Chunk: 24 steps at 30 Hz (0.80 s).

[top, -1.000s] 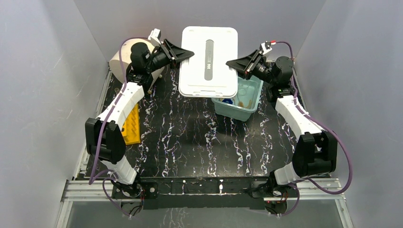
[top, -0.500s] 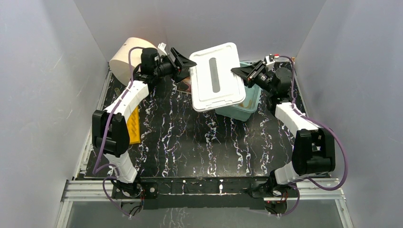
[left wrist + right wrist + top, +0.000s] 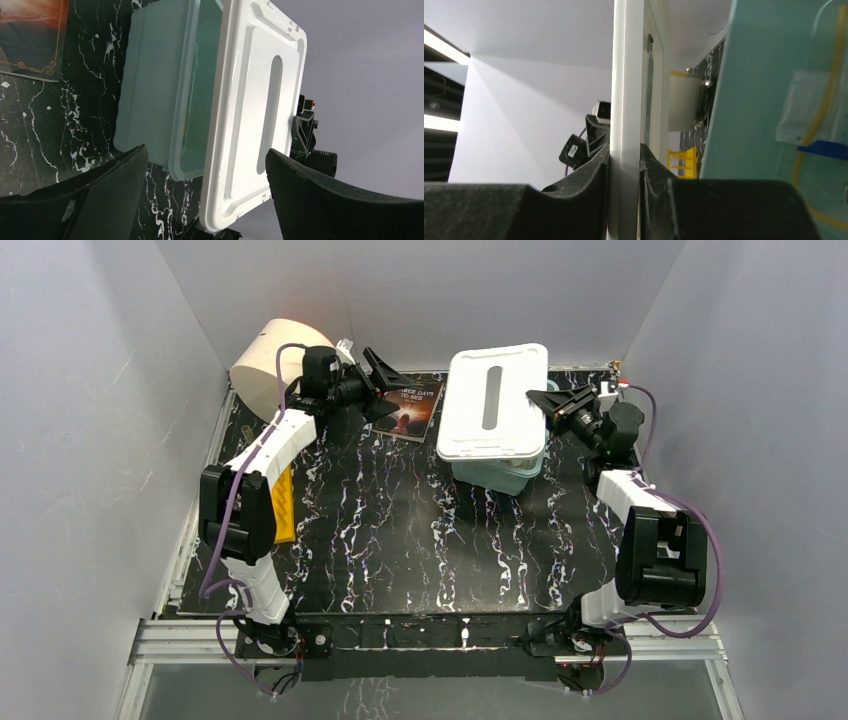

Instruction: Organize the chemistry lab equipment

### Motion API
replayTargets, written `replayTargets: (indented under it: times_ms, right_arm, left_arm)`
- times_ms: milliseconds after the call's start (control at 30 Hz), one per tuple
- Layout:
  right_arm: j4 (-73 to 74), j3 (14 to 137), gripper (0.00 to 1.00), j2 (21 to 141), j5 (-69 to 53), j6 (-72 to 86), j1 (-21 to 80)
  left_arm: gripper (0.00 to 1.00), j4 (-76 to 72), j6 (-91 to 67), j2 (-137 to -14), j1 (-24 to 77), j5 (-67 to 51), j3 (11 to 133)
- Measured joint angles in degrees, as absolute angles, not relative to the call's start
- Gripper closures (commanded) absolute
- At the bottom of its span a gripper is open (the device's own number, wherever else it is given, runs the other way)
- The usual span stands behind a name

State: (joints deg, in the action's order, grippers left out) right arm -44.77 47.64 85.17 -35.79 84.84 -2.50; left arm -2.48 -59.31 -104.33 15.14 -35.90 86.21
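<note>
Two grippers: the left gripper point(image 3: 390, 395) is hanging left of the bin point(image 3: 495, 476), and the right gripper point(image 3: 547, 405) is working at the bin's right side.
Left gripper, change: half a second ago its fingers were touching the lid's point(image 3: 515, 410) left edge. Now it is standing wide open, gripping nothing, with the lid gone off to its right.
Book, change: the book point(image 3: 410, 405) just left of the bin was lying hidden under the lid. Now it is mostly showing.
Lid, change: it was hanging skewed and reaching well left of the bin. Now it is sitting over the bin, leaving only the bin's near wall showing from above. It is not resting on the rim, since the left wrist view is showing a gap.
Right gripper, change: it is still pinching the lid's right edge, its fingers point(image 3: 594, 175) closed tight on the white rim. It is now sitting further right.
Lid, axis: its long side and grey slot are running near to far over the bin.
Equipment, place: it is lying inside the bin and showing through the open top in the right wrist view.
Tan tubing point(image 3: 830, 80): it is running as a thin yellowish line up the wall and curving back along the bottom.
White packet point(image 3: 801, 107): it is lying flat against the wall beside the tubing, pale and translucent.
Blue-ended piece point(image 3: 826, 149): only a dark blue strip is showing, its length running across the view below the packet.
</note>
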Motion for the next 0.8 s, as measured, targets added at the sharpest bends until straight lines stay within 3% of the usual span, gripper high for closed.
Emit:
replayTargets:
  times_ms: [800]
  right_arm:
    - [-44.1,43.2,0.81,87.6,-27.2,78.7,-5.1]
  left_arm:
    - [0.13,2.5,-48.5,-112.0,20.5,-32.8,91.8]
